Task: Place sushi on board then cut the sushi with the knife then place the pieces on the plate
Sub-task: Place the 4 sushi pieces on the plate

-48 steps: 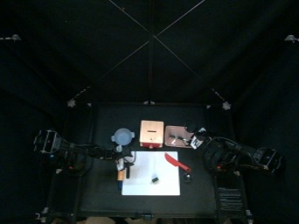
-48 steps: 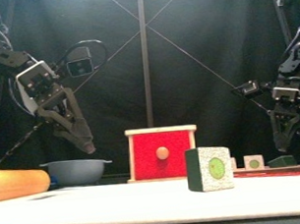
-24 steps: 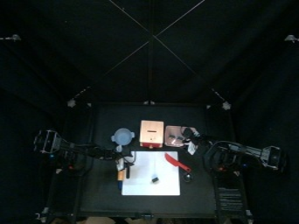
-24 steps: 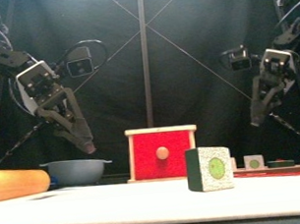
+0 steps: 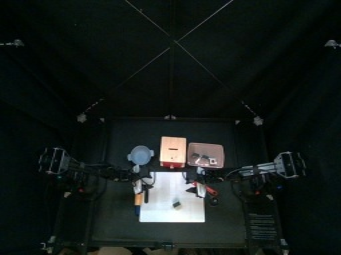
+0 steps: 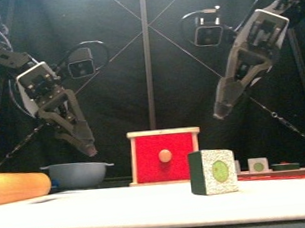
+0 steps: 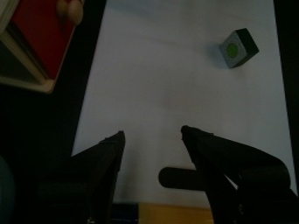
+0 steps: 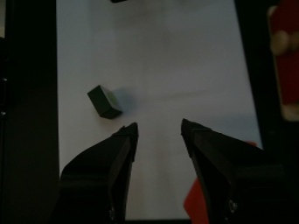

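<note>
The left claw [image 7: 151, 134] is open and holds nothing. It hangs in the air over the left side of the board [image 7: 176, 79]. The right claw [image 8: 158, 125] is open too, and empty. It hangs high over the right side of the board. So there are two claws, and neither one touches any thing.

There is one board. It is white and lies flat at the front of the tabletop [image 5: 120, 224]. One sushi [image 6: 214, 171] block stands on it, near the front, between the two claws and well below them. It is dark, with a round green spot on its face. I can count only this one block for sure. The right wrist view shows a bit of another dark thing [image 8: 121, 2] on the board. It is cut off, so I cannot tell what it is.

Behind the board is one box [image 6: 164, 157] with a red front. One bowl [image 6: 77, 174] sits left of the box. One tray [image 5: 209, 152] lies right of the box, and what is on it is too small to tell. One small pale toy [image 6: 257, 164] shows low down, behind the sushi and to its right. One orange thing [image 6: 14, 185] lies by the board's left edge, cut off in the front view. A thin red strip [image 6: 288, 175] lies low at the right, and I cannot tell what it is.
</note>
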`<action>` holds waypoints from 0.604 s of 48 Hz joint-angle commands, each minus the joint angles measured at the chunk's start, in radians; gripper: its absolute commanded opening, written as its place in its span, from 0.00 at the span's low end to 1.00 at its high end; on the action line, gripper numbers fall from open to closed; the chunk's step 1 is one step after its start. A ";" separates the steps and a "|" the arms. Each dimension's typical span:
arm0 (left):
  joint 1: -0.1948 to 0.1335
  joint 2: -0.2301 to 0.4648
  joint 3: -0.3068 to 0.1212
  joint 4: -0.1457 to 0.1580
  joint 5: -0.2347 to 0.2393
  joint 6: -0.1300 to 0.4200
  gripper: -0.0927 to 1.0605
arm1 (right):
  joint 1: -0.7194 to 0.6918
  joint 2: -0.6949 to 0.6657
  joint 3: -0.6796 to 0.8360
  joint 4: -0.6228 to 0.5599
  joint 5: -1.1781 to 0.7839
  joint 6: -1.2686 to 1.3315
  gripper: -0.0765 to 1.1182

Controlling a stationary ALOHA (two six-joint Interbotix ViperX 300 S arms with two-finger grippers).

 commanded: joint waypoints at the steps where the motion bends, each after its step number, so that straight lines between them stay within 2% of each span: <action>1: 0.003 -0.008 -0.017 -0.008 -0.003 0.000 0.86 | 0.054 0.078 -0.097 -0.009 -0.006 -0.002 0.74; 14: 0.002 -0.006 -0.014 -0.008 -0.003 0.002 0.86 | 0.118 0.227 -0.224 -0.017 0.078 0.002 0.74; 29: 0.000 -0.006 -0.012 -0.008 -0.003 0.002 0.86 | 0.127 0.314 -0.314 -0.057 0.140 0.000 0.75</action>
